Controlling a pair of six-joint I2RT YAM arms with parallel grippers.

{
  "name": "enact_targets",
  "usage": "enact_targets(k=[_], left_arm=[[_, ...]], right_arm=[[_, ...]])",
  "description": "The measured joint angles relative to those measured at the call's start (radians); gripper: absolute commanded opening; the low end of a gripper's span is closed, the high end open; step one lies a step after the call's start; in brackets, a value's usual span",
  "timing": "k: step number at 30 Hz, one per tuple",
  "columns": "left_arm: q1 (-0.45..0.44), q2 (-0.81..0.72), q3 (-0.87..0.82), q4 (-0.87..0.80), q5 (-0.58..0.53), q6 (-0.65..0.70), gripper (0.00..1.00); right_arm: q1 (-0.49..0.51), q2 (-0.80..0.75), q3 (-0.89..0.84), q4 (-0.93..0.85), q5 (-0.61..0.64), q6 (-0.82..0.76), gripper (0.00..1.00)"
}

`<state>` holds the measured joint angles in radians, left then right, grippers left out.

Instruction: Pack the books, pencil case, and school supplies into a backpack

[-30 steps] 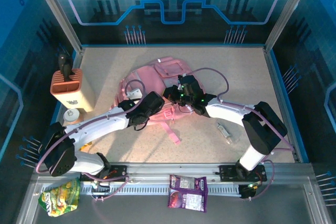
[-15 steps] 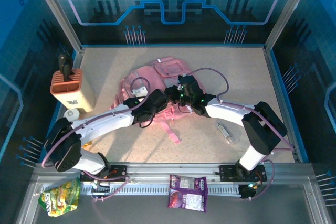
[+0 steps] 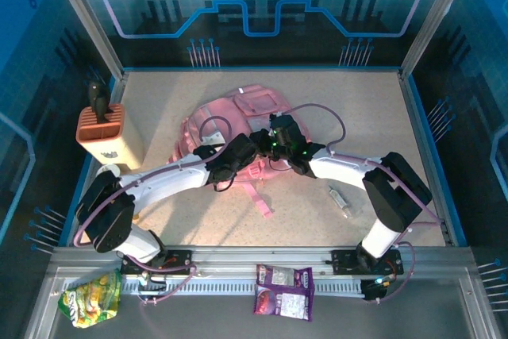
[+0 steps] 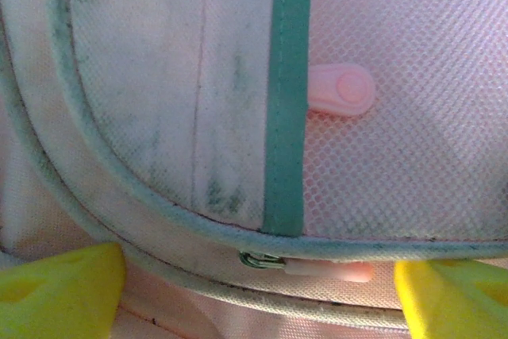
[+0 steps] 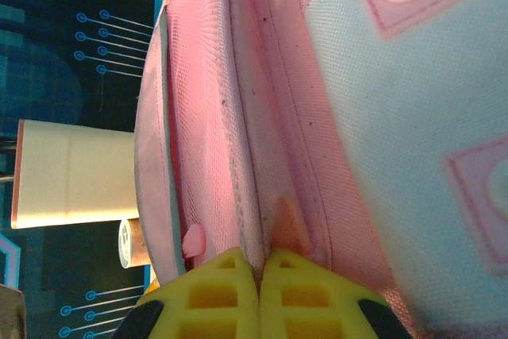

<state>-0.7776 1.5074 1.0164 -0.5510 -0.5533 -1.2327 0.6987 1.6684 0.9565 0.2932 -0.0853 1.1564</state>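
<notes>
well, in the top view the backpack [image 3: 242, 109] lies flat in the middle of the table [image 3: 357, 101]. its long axis slants from near left to far right, and its pink straps [image 3: 258, 196] trail toward my bases. the school supplies [image 3: 340, 200] lie well apart on the right. my left gripper [image 3: 248, 152] and right gripper [image 3: 267, 147] meet at its near edge.

in my left wrist view, the left gripper [image 4: 254, 291] stands wide open and empty, with a pale zipper pull [image 4: 325, 269] between its fingertips.

in my right wrist view, the right gripper [image 5: 258, 279] is pressed shut, seemingly pinching a fold of backpack [image 5: 381, 117] seam. i judge the bag soft, light and floppy, so i'd hold the seam taut and take the pull, not loose cloth.
</notes>
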Motion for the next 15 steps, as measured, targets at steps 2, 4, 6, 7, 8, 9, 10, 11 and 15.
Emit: enact_targets(k=[2,4,6,7,8,9,10,11,15], left_arm=[[0.003,-0.005,-0.011,0.003,0.000,0.000,0.85],[0.008,-0.005,-0.011,-0.006,-0.003,0.000,0.85],[0.016,-0.005,-0.011,-0.024,0.001,0.000,0.81],[0.020,-0.005,-0.011,-0.028,0.003,0.000,0.78],[0.022,-0.007,-0.013,-0.028,0.005,0.001,0.76],[0.024,-0.014,-0.021,-0.024,0.008,0.001,0.75],[0.026,-0.026,-0.037,-0.014,0.010,0.001,0.72],[0.029,-0.037,-0.050,-0.010,0.011,0.003,0.70],[0.042,-0.066,-0.065,-0.021,0.008,0.016,0.58]], right_arm=[[0.000,0.000,0.000,0.003,-0.002,0.000,0.00],[-0.001,0.000,0.000,0.007,-0.005,0.000,0.00],[-0.001,0.000,0.000,0.008,-0.005,0.000,0.00],[-0.001,0.000,0.000,0.008,-0.006,0.000,0.00],[-0.001,0.000,0.000,0.008,-0.008,0.000,0.00],[-0.001,0.000,0.000,0.011,-0.008,0.000,0.00],[-0.001,0.000,0.000,0.012,-0.010,0.000,0.00],[-0.001,0.000,0.000,0.012,-0.013,0.000,0.00],[-0.001,0.000,0.001,0.015,-0.023,0.000,0.00]])
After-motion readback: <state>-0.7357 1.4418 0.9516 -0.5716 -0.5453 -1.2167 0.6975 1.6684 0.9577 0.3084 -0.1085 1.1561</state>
